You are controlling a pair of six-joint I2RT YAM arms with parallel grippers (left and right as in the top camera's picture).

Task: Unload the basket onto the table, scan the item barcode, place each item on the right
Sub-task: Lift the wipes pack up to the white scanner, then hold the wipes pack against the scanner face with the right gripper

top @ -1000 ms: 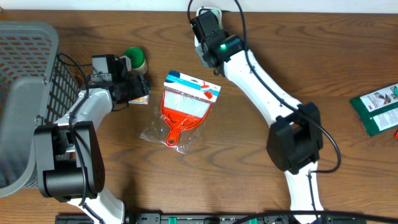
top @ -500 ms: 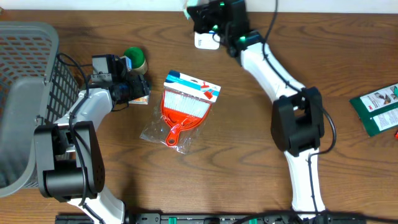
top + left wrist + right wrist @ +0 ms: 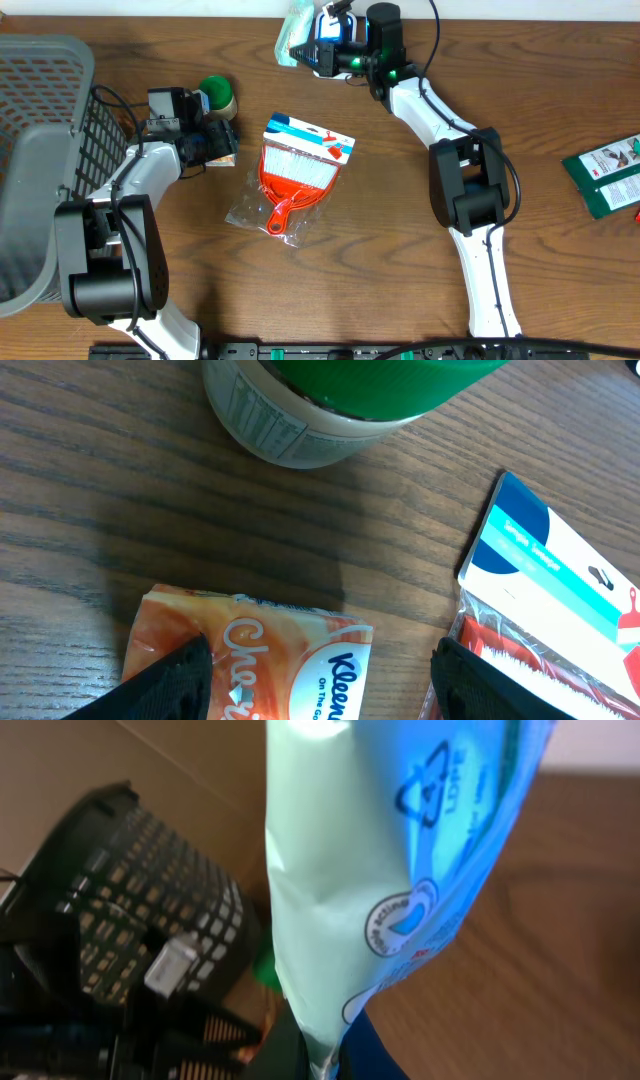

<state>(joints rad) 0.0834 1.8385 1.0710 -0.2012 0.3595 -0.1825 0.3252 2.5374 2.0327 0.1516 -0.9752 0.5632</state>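
Pale-green plastic pouch [image 3: 330,900] carries an LDPE recycling triangle; read it in the right wrist view. Note that the right gripper [image 3: 320,44] is clamped on this pouch, holding it up at the far edge of the table [image 3: 400,250]. Check the orange tissue pack [image 3: 285,660] marked "Kleenex": the left gripper [image 3: 320,678] stands over it with jaws apart, near a green-lidded jar [image 3: 300,410].
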